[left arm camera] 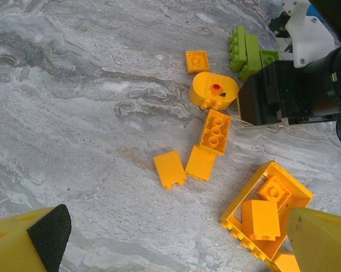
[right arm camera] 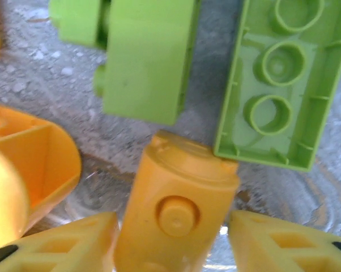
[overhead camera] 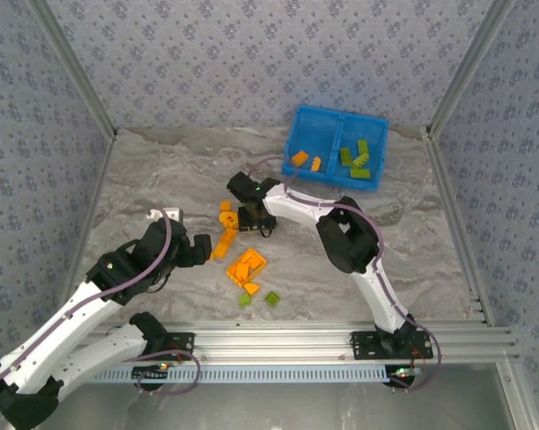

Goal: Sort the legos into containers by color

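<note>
Top view, blue bin [overhead camera: 310, 134]: on the far right of the table. Its left compartment holds two orange bricks [overhead camera: 299, 159]. Its right compartment holds green bricks [overhead camera: 355, 159], too small to count.
Top view, loose legos: an orange cluster [overhead camera: 225, 228] lies mid-table, an orange plate [overhead camera: 246, 266] lies nearer, and two green pieces [overhead camera: 273, 297] lie nearest.
Top view, right gripper [overhead camera: 247, 218]: down at the cluster's right edge, with its fingers hidden under the wrist.
Top view, left gripper [overhead camera: 202, 249]: just left of the cluster, its fingers hard to make out.
Left wrist view, left gripper [left arm camera: 179, 241]: the fingers [left arm camera: 46, 238] are spread wide and cut off at the bottom corners, with marble and part of the orange plate between them.
Left wrist view, legos: a rounded orange brick [left arm camera: 214, 90] sits beside the dark right gripper [left arm camera: 272, 93]. The plate [left arm camera: 247, 195] is partly covered by the right-hand finger.
Right wrist view, right gripper [right arm camera: 176, 241]: its yellow fingers [right arm camera: 74, 243] closely flank an orange stud brick [right arm camera: 179, 192]. Whether they press it, I cannot tell.
Right wrist view, green bricks [right arm camera: 145, 56]: three lie just beyond, cut off at the top edge.
</note>
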Controlling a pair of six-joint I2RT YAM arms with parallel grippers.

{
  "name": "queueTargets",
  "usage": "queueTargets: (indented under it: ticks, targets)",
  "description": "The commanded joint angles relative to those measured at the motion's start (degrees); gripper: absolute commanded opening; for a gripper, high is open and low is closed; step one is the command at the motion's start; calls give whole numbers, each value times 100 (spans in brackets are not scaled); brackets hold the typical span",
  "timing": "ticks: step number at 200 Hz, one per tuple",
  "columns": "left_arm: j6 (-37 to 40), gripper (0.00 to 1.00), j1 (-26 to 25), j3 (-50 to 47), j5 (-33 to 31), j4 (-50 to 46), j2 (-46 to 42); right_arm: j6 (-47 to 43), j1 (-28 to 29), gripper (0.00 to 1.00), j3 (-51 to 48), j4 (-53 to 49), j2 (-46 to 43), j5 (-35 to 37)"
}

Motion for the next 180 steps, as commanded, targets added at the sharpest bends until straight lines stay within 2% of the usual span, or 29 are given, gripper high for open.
queueTargets:
  ticks: [1, 22, 45, 61, 77, 109, 133, 180]
  targets:
    - [-9, 99, 31, -11, -33, 61, 4, -90, -84, 46, 89, 44, 350, 56]
    - [-7, 99, 27, -28, -5, 110, 3, -99, -23, 37, -201, 55, 54, 152]
    - [47, 99, 28, -61, 66, 242, 19, -102, 37, 32, -1091, 456, -808, 318]
    - [166, 99, 27, -66, 210, 407, 18, -103, 45, 31, -1772, 637, -1545, 532]
    - [355, 99, 29, -101, 408, 628, -21, -494, 33, 31, -2186, 695, -2249, 777]
    - [621, 99, 32, -323, 911, 1334, -272, -969, -188, 32, -2066, 615, -3038, 1303]
    - [596, 99, 27, -424, 962, 1492, -463, -1337, -650, 33, -1318, 654, -2704, 1443]
    - [318, 99, 28, -453, 955, 1185, -711, -1645, -1538, 32, 1184, 55, -636, 1484]
